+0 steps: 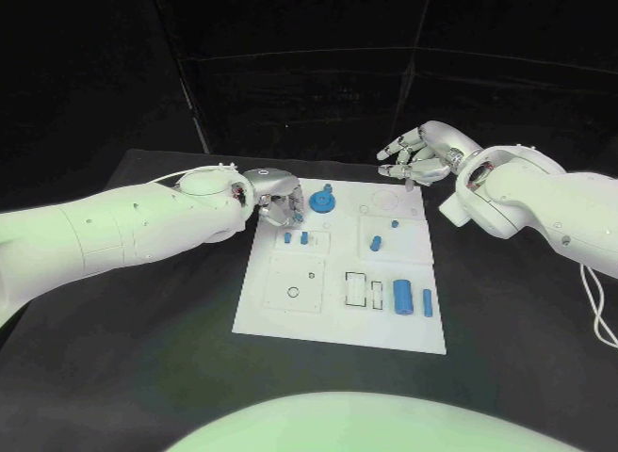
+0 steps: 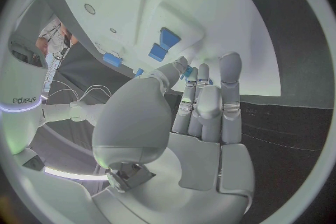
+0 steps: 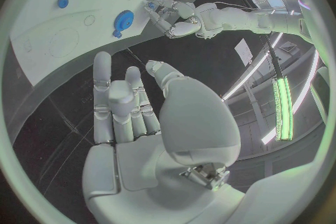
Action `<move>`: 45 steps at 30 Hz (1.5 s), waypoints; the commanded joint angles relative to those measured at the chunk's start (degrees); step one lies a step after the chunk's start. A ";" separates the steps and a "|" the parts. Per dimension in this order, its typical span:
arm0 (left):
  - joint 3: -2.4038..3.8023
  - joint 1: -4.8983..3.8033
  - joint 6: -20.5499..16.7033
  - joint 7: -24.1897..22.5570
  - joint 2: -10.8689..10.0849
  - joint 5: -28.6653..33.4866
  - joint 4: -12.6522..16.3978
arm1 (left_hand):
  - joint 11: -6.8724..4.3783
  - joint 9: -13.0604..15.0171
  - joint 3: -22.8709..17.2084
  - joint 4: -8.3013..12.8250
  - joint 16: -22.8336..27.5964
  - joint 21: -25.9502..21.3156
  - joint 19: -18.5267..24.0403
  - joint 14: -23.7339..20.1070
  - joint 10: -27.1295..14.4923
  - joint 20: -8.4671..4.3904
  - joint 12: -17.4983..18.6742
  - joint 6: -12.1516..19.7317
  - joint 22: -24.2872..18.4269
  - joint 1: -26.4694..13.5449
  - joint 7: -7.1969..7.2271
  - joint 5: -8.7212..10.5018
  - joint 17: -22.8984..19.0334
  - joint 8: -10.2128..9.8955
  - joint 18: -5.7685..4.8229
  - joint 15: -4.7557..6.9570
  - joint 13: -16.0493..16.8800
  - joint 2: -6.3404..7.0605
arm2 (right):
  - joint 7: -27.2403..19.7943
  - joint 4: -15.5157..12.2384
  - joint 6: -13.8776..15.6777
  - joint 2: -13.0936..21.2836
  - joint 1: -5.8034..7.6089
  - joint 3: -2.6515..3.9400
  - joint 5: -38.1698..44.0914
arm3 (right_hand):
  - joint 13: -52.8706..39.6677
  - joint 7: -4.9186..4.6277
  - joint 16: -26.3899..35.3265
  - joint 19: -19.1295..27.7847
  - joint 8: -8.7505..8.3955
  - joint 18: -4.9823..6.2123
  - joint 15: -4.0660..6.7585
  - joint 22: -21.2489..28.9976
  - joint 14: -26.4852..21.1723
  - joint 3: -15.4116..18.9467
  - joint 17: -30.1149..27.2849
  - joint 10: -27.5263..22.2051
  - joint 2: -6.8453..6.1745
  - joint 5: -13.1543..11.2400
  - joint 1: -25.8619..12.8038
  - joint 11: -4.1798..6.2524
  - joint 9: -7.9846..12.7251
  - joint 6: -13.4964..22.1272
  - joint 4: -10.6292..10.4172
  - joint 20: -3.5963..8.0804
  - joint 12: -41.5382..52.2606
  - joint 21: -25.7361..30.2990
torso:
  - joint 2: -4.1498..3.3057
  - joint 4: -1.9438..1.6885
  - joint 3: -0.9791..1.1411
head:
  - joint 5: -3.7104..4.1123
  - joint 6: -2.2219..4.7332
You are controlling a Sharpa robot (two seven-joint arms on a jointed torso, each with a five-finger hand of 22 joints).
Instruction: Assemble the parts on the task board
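Observation:
The white task board [image 1: 339, 315] lies in the middle of the table. My left hand [image 1: 277, 201] hovers over its far left corner. A small blue part [image 2: 187, 71] is pinched between the thumb and fingertips of this left hand [image 2: 199, 106]. Beside it a round blue part [image 1: 323, 201] sits on the board. Two small blue pieces [image 1: 296, 238] lie just nearer, also seen as blue pieces [image 2: 162, 45] in the left wrist view. My right hand [image 1: 420, 155] hangs past the board's far right corner, fingers extended and holding nothing; the right wrist view shows the same hand [image 3: 133, 106].
More blue parts lie on the board: a short peg [image 1: 392, 224], a stub [image 1: 376, 244], a cylinder [image 1: 404, 297] and a bar [image 1: 428, 302] at the right. Outlined slots [image 1: 355, 288] and a round hole [image 1: 294, 291] mark the near half. Black table [image 1: 133, 320] surrounds the board.

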State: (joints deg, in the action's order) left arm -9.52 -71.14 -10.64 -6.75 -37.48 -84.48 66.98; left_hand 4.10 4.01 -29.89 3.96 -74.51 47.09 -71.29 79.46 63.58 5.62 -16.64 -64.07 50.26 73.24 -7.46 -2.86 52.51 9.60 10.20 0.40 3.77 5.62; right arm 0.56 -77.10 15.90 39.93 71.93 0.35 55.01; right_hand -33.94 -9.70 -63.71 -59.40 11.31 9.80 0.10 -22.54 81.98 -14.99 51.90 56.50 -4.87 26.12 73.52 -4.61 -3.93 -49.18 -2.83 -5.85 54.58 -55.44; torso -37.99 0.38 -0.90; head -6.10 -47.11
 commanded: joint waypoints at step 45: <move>0.67 0.20 -3.20 -3.00 -1.63 3.05 1.90 | -0.05 0.12 -0.67 0.08 -0.59 0.82 -0.49 0.62 0.90 -0.13 0.37 -0.86 0.63 1.02 -0.09 0.04 0.48 -0.08 -0.94 0.05 0.12 -0.25 | -0.86 0.33 0.41 -0.11 0.09 0.04 -0.13 | 0.06 0.03 0.19 -0.35 0.27 0.78 0.10 0.09 -0.13 0.04 0.07 -0.22 -0.05 0.18 0.56 0.22 -0.09 -0.06 -0.34 -0.10 0.35 0.20 | -0.01 0.09 0.06 | 0.03 0.04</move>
State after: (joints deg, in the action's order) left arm -8.91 -70.89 -13.90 -8.38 -39.21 -82.40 68.85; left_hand 4.10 4.08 -30.20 3.96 -74.73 47.76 -71.49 79.66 63.99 5.42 -16.64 -64.51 50.97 73.81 -7.49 -2.81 52.93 9.37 10.20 0.60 3.79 5.07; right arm 0.36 -76.77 15.93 39.86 71.93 0.35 55.01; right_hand -33.97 -9.70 -63.71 -59.40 11.30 9.80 0.11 -22.54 81.99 -14.98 51.89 56.50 -4.87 26.12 73.52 -4.61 -3.93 -49.18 -2.83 -5.85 54.58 -55.44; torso -37.99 0.39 -0.86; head -6.05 -47.07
